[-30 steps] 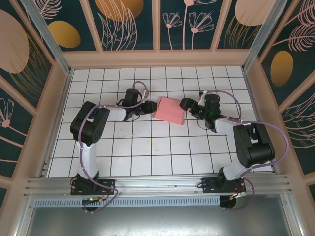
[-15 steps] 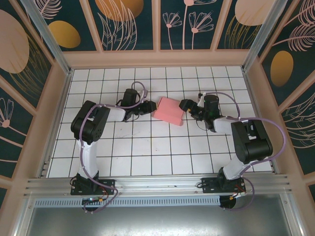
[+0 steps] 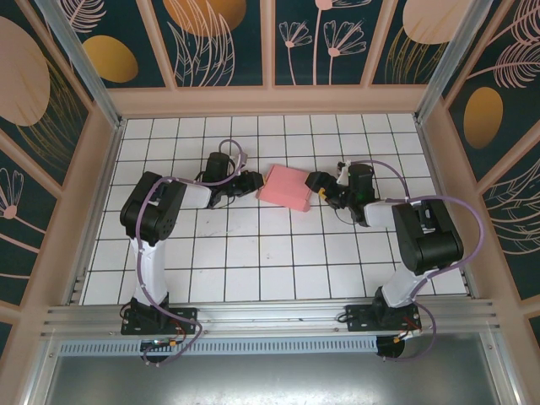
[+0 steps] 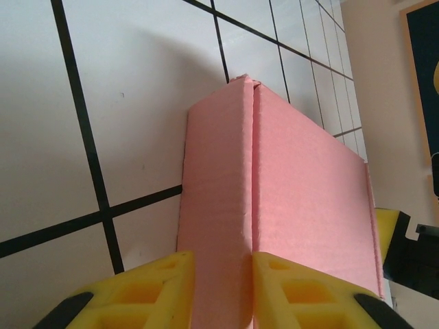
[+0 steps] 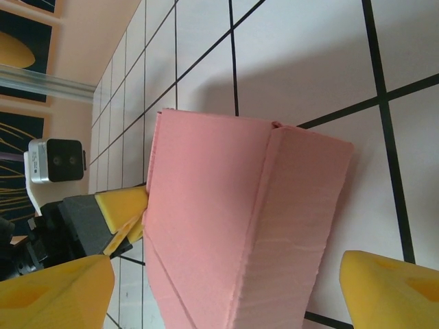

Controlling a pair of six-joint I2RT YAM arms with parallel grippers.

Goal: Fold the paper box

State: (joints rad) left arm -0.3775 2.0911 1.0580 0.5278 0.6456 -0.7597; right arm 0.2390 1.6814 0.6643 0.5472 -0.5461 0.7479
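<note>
The table (image 3: 253, 270) is a white surface ruled with a black grid of squares. A pink paper box (image 3: 284, 187) rests directly on it, toward the far middle, across several squares.

Top cam: high over the tiled table's (image 3: 253, 270) near edge, looking down on all of it. Wrist cams: low, close-up, facing each other across the paper box (image 4: 302, 199); all three share it.
</note>
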